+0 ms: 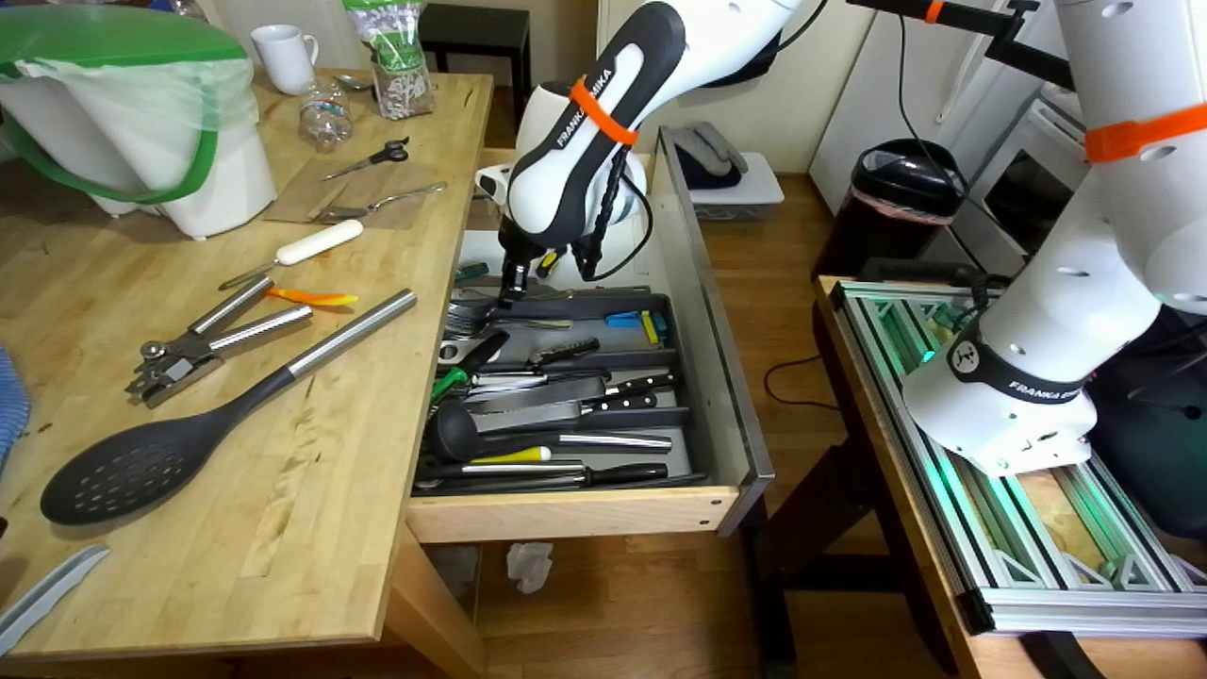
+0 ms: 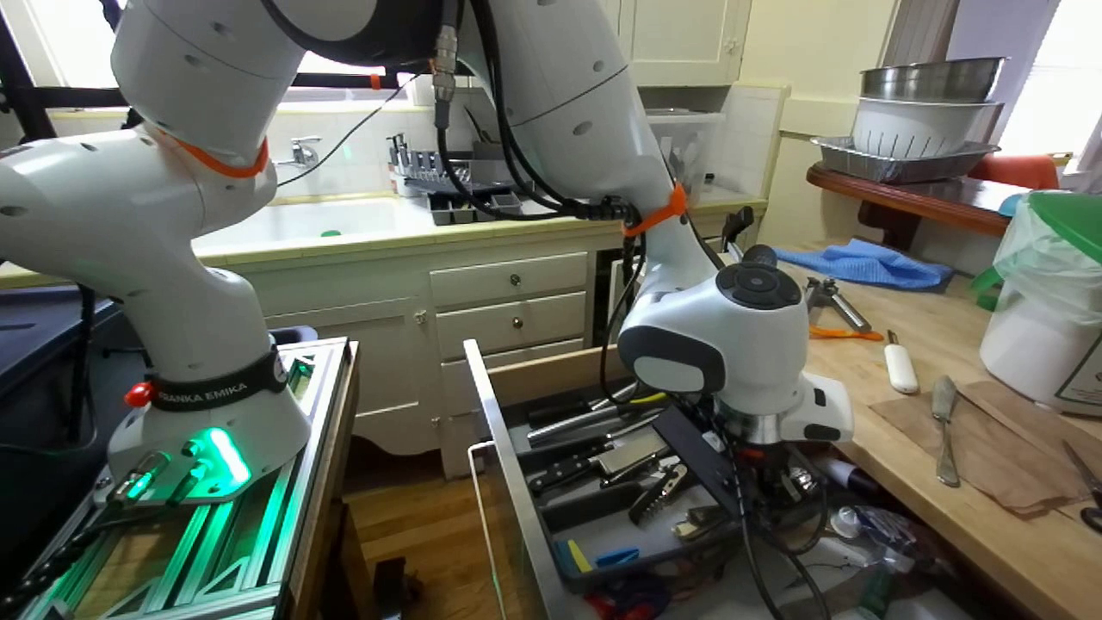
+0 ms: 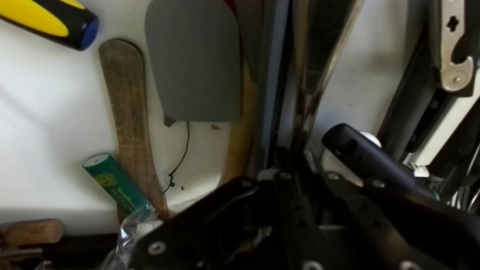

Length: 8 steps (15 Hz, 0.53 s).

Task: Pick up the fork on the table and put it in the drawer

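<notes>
The drawer [image 1: 575, 517] stands pulled out beside the table [image 1: 311, 575]; it also shows in an exterior view [image 2: 491, 413]. Inside it is a dark divider tray [image 1: 603, 359] of utensils. My gripper [image 1: 512, 290] points down into the drawer at the tray's edge. In the wrist view the fingertips [image 3: 297, 157] are close together beside the tray wall. A silvery metal utensil [image 3: 326, 48], broad at the top and narrow below, runs in between them. I cannot tell whether it is the fork or is gripped. I see no fork on the tabletop.
A grey spatula [image 3: 195, 60], a wooden stick [image 3: 125, 97] and a green tube [image 3: 116, 183] lie beside the tray. A black handle [image 3: 378, 157] lies right of the fingers. The table holds a black slotted spoon [image 1: 156, 467] and a green-lidded bin [image 1: 179, 141].
</notes>
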Each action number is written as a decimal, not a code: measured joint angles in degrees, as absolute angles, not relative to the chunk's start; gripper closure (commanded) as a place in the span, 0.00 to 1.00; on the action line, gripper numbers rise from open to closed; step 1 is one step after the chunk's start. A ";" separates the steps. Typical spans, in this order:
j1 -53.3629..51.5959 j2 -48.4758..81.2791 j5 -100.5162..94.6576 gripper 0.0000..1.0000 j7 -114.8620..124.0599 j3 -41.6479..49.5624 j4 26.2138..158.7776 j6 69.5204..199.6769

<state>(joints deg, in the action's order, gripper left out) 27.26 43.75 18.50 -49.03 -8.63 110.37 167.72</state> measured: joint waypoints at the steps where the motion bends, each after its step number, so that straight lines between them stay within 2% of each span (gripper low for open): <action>1: 27.70 44.04 18.14 0.98 -48.82 -9.15 110.07 167.72; 8: 29.36 45.98 16.34 0.98 -47.75 -11.00 108.63 167.72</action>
